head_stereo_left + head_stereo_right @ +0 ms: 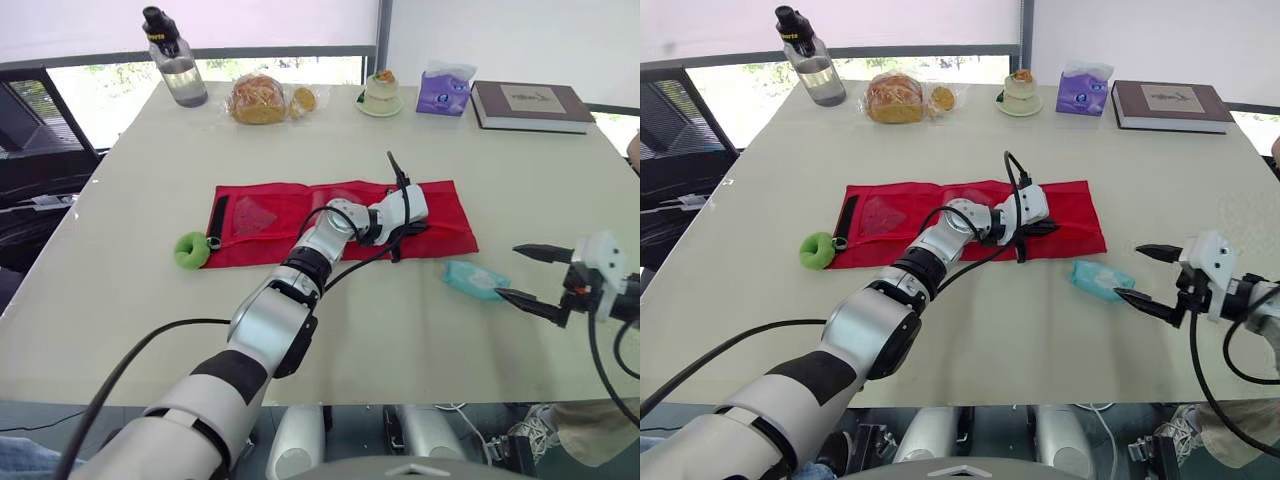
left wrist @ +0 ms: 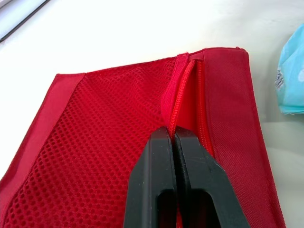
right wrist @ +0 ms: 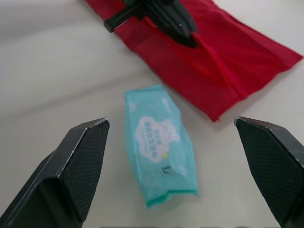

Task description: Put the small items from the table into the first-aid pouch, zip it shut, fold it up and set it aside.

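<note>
Pouch [image 1: 270, 215] lies unfolded flat mid-table [image 1: 120, 300], long side running left-right, mesh [image 2: 95, 133] side up.

Left gripper [image 2: 173, 135] is on the pouch's right part. The jaws are pressed together on the raised zip [image 2: 190, 95] edge, and red fabric is pinched up into a small ridge between the tips. The zip runs from the tips out to the pouch's right end. I can't tell how far it is zipped.

Left arm reaches forward over the table, with the wrist bent so the fingers angle down onto the pouch, pointing toward its right end. A cable loops over the wrist.

Wipes pack [image 3: 159, 142] is on the bare table just off the pouch's near-right corner. It sits near the pouch edge but does not touch it.

Right gripper [image 1: 506, 272] has its jaws spread wide and holds nothing. It sits low over the table on the right, aimed left at the pack. The pack lies just ahead of the tips, lined up with the gap and clear of both fingers.

Right arm comes in from the near-right table edge, with the forearm roughly level.

Green ring [image 1: 190, 250] and black strap [image 1: 218, 215] are at the pouch's left end.

Far edge, well apart from the pouch: bottle [image 1: 175, 65], bread [image 1: 258, 100], cake [image 1: 381, 92], tissues [image 1: 444, 90], book [image 1: 530, 105].
</note>
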You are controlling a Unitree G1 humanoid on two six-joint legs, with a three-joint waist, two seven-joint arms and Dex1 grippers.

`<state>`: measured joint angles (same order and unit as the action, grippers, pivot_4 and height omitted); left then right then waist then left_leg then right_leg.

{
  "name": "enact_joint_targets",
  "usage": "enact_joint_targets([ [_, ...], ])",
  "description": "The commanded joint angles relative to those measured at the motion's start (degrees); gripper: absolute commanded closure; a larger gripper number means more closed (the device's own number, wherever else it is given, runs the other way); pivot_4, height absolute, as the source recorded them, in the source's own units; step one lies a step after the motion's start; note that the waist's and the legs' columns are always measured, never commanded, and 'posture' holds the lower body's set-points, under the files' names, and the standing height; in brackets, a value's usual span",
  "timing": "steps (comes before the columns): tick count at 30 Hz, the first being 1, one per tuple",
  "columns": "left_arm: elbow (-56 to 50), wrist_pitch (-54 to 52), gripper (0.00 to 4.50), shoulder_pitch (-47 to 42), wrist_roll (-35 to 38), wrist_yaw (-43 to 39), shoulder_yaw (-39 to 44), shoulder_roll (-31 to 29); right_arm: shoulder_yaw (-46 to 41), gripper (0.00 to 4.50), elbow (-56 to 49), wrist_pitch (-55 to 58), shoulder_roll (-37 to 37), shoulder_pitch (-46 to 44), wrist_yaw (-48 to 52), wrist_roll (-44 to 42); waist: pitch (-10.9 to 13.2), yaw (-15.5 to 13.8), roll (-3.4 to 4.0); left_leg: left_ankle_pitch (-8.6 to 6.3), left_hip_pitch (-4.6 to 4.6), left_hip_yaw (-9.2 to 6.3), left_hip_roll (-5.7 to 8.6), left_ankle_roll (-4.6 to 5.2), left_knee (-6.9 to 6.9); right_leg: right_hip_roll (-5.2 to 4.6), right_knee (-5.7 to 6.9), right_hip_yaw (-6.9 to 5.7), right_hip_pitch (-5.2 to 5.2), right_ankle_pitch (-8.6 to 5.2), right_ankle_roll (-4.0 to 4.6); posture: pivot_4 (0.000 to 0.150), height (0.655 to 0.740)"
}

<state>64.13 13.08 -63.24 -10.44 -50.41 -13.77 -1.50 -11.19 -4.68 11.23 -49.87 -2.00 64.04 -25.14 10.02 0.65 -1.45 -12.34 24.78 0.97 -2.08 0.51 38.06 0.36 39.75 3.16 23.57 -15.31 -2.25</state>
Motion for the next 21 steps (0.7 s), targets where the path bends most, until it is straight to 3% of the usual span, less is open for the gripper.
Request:
enact_joint_targets([
  [1,-3.20,-0.23,4.43,-0.26,1.31,-0.23,0.71,0.24,4.11,0.00,3.63,-0.79,0.46,-4.81,2.10,2.45,0.00,0.17,0.01,0.00,-0.03,0.02,-0.01,0.00,0.03,0.01,0.00,0.02,-0.01,0.00,-0.01,0.150,0.7400],
  [8,-5.05,-1.10,4.43,0.45,1.42,-0.17,0.51,0.19,7.96,0.00,8.47,-2.82,1.43,-7.03,2.04,6.57,0.00,0.00,0.02,0.00,-0.02,0.00,0.00,0.00,0.06,0.00,0.06,-0.01,0.00,0.02,0.01,0.150,0.7400],
  [11,-5.89,-1.47,4.50,0.87,1.46,-0.28,0.51,-0.15,7.05,0.80,7.49,-1.99,1.73,-5.97,1.50,6.01,0.00,0.10,0.02,0.00,-0.02,0.04,0.00,0.00,0.06,0.00,0.05,0.03,0.00,0.10,0.15,0.150,0.7400],
  [15,-6.62,-1.73,4.50,1.36,1.53,-0.50,0.52,-0.53,6.11,2.84,5.79,-2.37,1.42,-3.88,0.63,6.49,-0.01,0.11,0.03,0.00,-0.03,0.01,-0.01,0.00,0.04,0.01,0.07,0.01,0.00,0.10,0.15,0.150,0.7400],
  [18,-7.02,-2.08,4.50,1.52,1.61,-0.53,0.54,-0.48,4.41,4.04,3.68,-1.56,1.62,-2.59,-0.78,5.67,-0.01,0.10,0.02,0.00,-0.03,0.01,-0.01,0.00,0.07,0.01,0.07,0.01,-0.01,0.09,0.14,0.150,0.7400],
  [21,-7.36,-2.57,4.50,1.50,1.93,-0.68,0.71,-0.29,1.70,4.38,-1.20,1.51,1.73,-1.70,-2.72,3.23,-0.01,0.10,0.03,0.00,-0.03,0.01,-0.01,0.00,0.08,0.01,0.07,0.01,-0.01,0.09,0.14,0.150,0.7400],
])
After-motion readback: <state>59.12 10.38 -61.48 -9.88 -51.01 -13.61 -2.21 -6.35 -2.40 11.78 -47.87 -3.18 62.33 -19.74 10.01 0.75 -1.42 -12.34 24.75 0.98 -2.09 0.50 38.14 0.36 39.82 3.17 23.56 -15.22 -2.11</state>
